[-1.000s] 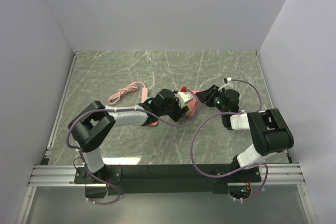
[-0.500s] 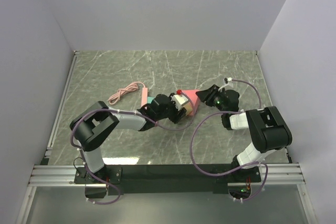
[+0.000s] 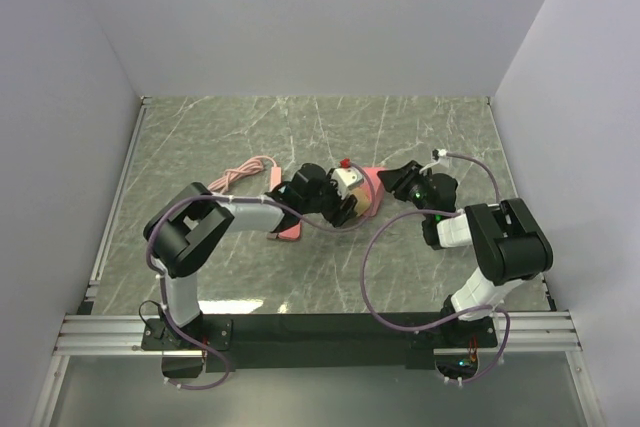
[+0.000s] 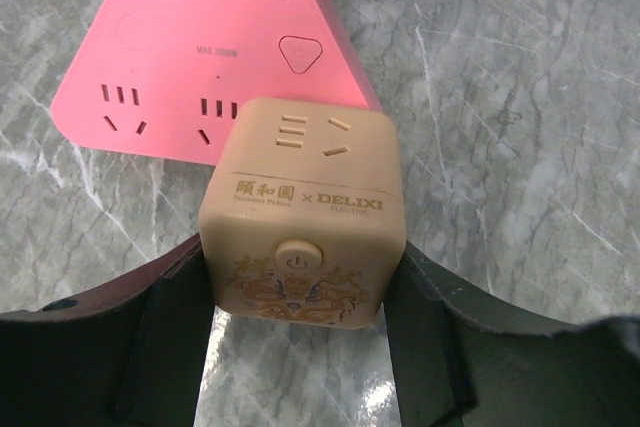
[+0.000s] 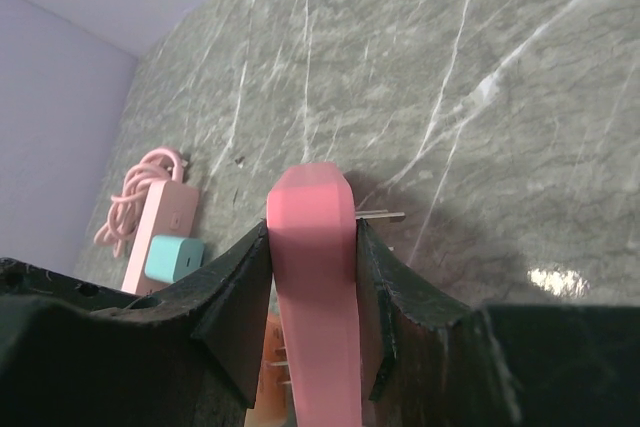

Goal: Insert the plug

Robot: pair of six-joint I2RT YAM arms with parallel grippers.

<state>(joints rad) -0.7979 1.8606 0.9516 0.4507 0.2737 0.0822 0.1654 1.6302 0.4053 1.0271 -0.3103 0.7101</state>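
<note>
Left pincer (image 4: 300,292) grips the cube plug (image 4: 305,177) by its sides; the pink strip (image 4: 200,37) faces its sockets just beyond, clamped edgewise in the right pincer (image 5: 312,277).

**Fig.** Robotics lab, enclosed test cell (top ext. view). Plain pale walls (image 3: 320,17) close the bench on 3 sides: back, L & R. The marble-pattern tabletop (image 3: 430,137) is edged w/ a metal strip (image 3: 120,197). At the near edge, a slotted aluminium rail (image 3: 100,332) carries a black base plate (image 3: 330,327). The left arm (image 3: 180,247) & right arm (image 3: 505,247) are bolted to it side by side. Exposed purple cables (image 3: 372,287) loop from the bases up along the arms.
</note>
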